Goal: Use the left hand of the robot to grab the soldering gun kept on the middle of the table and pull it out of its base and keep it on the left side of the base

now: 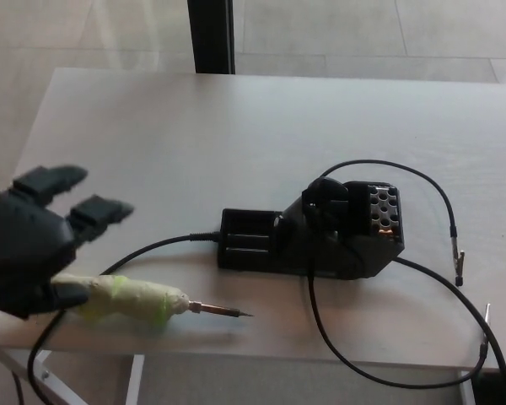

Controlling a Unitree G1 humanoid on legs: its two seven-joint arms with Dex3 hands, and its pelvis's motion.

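The soldering gun [135,300] lies on the surface [185,143] left of its base [316,232], tip toward the base, while the left hand [29,245] hovers just above its handle, fingers spread and empty.

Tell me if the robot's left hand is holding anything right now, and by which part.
Nothing is held. The left hand is open above the soldering gun, which lies on the table left of the base.

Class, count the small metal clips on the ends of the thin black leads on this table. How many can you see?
2, both near the table's right edge: one clip right of the base, the other clip lower, by the front corner. More may lie out of view.
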